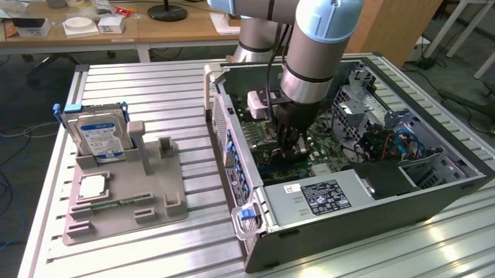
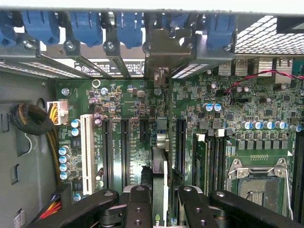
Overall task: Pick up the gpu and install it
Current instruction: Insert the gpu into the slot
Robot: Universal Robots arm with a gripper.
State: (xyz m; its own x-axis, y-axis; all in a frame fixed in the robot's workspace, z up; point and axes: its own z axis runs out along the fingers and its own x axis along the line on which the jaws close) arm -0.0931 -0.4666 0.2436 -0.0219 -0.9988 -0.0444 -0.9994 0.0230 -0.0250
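My gripper (image 1: 289, 149) is down inside the open computer case (image 1: 363, 200), above the motherboard (image 2: 128, 142). In the wrist view the gpu (image 2: 160, 156) shows edge-on as a thin dark card standing upright between the black fingers (image 2: 140, 206). It runs along an expansion slot towards the metal bracket (image 2: 161, 52) at the case's rear wall. The gripper (image 2: 161, 209) is shut on the card's near end. Whether the card is fully down in the slot is hidden.
Blue slot latches (image 2: 128, 23) line the rear wall, and an empty CPU socket (image 2: 259, 183) and memory slots (image 2: 209, 156) lie beside the card. At the exterior view's left, a grey fixture (image 1: 147, 200) holds the blue-labelled hard drive (image 1: 97, 136), a CPU chip (image 1: 93, 186) and a green memory stick (image 1: 116, 202).
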